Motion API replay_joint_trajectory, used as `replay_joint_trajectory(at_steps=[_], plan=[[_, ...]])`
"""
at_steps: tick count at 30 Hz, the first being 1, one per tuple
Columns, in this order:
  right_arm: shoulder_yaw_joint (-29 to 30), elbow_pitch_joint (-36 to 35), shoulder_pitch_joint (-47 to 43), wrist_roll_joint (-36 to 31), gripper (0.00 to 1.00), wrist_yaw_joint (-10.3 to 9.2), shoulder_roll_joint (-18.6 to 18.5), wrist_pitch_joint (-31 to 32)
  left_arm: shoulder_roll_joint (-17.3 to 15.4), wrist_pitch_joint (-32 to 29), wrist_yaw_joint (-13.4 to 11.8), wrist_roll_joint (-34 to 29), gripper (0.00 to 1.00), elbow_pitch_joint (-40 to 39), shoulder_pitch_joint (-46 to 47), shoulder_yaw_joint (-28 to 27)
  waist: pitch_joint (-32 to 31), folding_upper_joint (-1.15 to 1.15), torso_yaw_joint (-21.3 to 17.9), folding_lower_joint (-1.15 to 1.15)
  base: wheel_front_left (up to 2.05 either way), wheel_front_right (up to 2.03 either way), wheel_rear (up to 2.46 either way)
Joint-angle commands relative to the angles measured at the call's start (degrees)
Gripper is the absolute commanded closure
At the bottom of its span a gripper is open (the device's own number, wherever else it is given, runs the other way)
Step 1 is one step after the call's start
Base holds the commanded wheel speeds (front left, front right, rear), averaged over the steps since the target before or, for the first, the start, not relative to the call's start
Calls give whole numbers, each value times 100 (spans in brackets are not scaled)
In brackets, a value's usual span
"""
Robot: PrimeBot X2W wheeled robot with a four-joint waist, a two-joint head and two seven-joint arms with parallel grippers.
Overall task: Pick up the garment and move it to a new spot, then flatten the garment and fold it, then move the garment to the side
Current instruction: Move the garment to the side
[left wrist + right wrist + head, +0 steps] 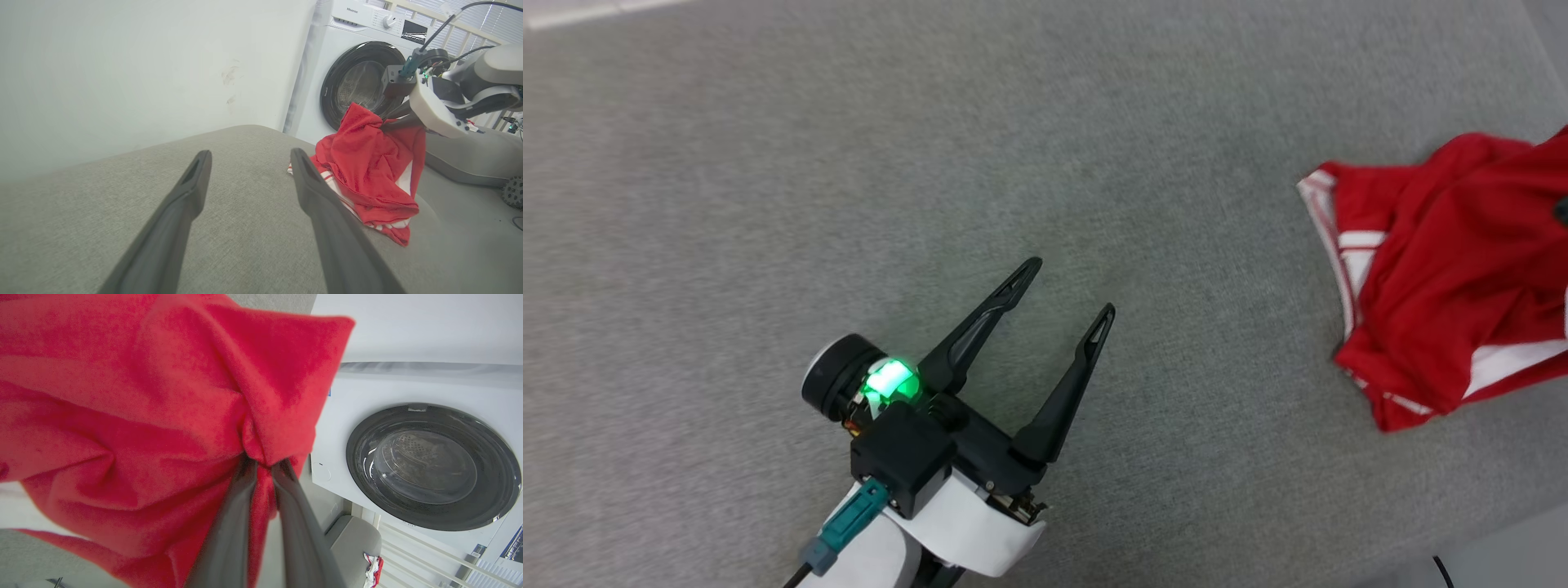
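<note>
The garment (pixel 1445 278) is a red jersey with white striped trim, bunched at the right edge of the grey table (pixel 931 163). In the left wrist view the garment (pixel 367 171) is lifted at its top by my right gripper (pixel 386 120), and its lower part rests on the table. The right wrist view shows my right gripper (pixel 263 463) shut on a pinch of the red garment (pixel 122 416). My left gripper (pixel 1066 286) hovers open and holds nothing, low over the table's middle, well left of the garment. Its dark fingers (pixel 188 188) point toward the cloth.
A white front-loading washing machine (pixel 359 77) stands beyond the table's far end, its round door (pixel 433 465) closed. A white wall (pixel 143 61) lies behind the table. A grey seat or bin (pixel 353 539) sits by the machine. The table's right edge (pixel 1503 523) is near the garment.
</note>
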State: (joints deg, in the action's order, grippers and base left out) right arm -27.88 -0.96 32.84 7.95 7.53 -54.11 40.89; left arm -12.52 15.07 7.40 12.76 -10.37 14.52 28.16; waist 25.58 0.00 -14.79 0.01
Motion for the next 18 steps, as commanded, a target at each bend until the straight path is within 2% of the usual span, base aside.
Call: replay_joint_trajectory(at_steps=[1,8,18], plan=[[118,122,98,-58,100,-9,12,-146,-94,13,7,-7,0,-21,145,33,560,0,-439,-1,0,0,0],[662,1282,15,-428,100,-9,41,-1231,-387,13,7,-84,0,-25,621,370,936,0,-340,-1,0,0,0],[1628,2608,179,-1008,100,-9,260,-2390,-490,13,7,-55,0,-201,713,249,1210,0,-30,-1,0,0,0]])
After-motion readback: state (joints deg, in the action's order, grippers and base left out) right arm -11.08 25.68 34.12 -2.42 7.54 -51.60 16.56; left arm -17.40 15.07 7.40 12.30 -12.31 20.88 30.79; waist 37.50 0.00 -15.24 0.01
